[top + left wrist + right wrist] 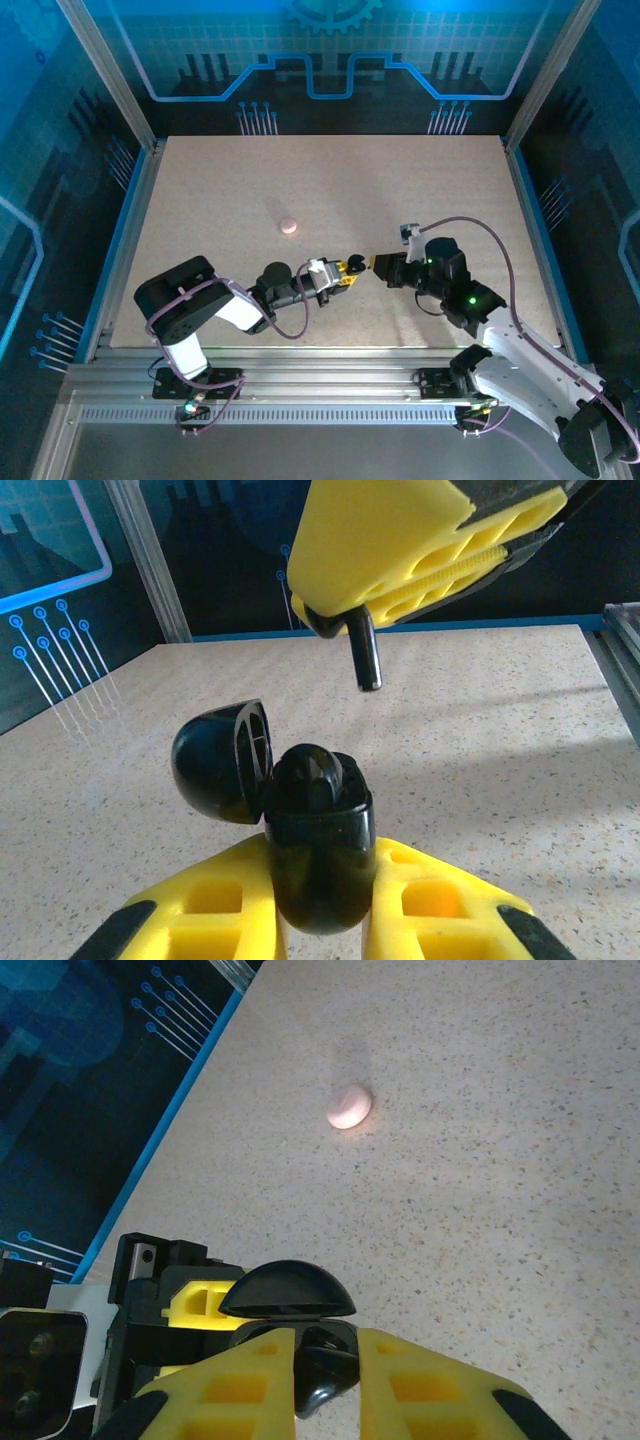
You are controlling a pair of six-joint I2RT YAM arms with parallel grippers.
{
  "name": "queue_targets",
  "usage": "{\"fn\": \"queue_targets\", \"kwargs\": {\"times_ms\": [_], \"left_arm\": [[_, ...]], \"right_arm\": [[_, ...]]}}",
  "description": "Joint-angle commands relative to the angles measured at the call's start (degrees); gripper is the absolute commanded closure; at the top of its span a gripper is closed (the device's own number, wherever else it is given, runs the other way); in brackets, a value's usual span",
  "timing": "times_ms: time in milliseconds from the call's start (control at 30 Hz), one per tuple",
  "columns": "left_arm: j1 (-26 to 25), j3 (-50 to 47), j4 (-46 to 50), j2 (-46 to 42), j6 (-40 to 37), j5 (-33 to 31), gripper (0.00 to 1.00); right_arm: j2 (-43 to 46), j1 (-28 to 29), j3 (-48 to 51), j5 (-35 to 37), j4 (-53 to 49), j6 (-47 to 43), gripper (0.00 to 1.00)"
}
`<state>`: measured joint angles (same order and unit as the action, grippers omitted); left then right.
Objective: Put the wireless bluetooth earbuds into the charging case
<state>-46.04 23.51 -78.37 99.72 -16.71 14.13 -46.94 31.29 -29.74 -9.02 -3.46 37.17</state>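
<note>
A lab robot cell. A speckled table stands fenced by aluminium posts, with blue circuit-print panels from nine o'clock round to three.

The left arm and right arm share black joints and white links, with purple cables looped alongside. Their fingers are yellow plastic with recessed pockets. A green light dots the right one.

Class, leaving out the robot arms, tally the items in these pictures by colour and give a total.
Black: 3 (charging case, earbud seated in it, earbud held above it)
Pink: 1 (round puck)
Total: 4
</note>
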Motion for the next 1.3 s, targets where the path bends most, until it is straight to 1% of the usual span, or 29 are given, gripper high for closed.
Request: {"fn": "queue_targets", "kwargs": {"times_ms": [0,400,1267], "left_arm": [[-0.5,1.3,-1.9,0.5,-0.7,-0.2,0.91],[-0.6,1.7,-1.9,0.4,-0.3,-0.1,0.92],[-0.7,2.2,-1.9,-0.1,-0.1,-0.7,0.91]], "right_arm": [[-0.5,1.4,0.8,1.5,3.8,1.0,0.82],[-2.1,2.5,0.8,2.1,5.7,1.2,0.81],[-3.5,4.9,0.8,4.4,4.4,1.3,0.81]]}}
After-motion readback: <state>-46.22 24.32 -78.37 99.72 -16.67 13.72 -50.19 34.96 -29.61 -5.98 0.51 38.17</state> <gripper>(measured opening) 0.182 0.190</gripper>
